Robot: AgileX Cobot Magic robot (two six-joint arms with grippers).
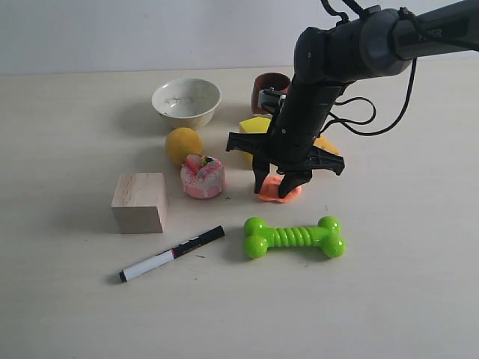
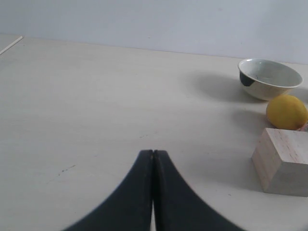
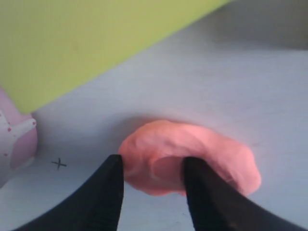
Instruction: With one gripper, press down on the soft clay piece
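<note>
The soft clay piece [image 1: 292,194] is a small salmon-orange blob lying on the table between the toy cake and the green bone. My right gripper [image 1: 275,187] points straight down at it, open. In the right wrist view one finger [image 3: 204,187] sits in a dent on the clay piece [image 3: 207,144], while the other finger [image 3: 108,183] stands at its edge; the right gripper [image 3: 153,166] holds nothing. My left gripper [image 2: 153,153] is shut and empty over bare table, out of the exterior view.
A pink-and-white toy cake [image 1: 203,177], yellow ball [image 1: 183,143], wooden block [image 1: 140,202] and white bowl [image 1: 186,101] lie left of the clay. A yellow cube [image 1: 254,126] and brown cup [image 1: 269,88] stand behind it. A green bone toy [image 1: 294,237] and marker [image 1: 172,253] lie in front.
</note>
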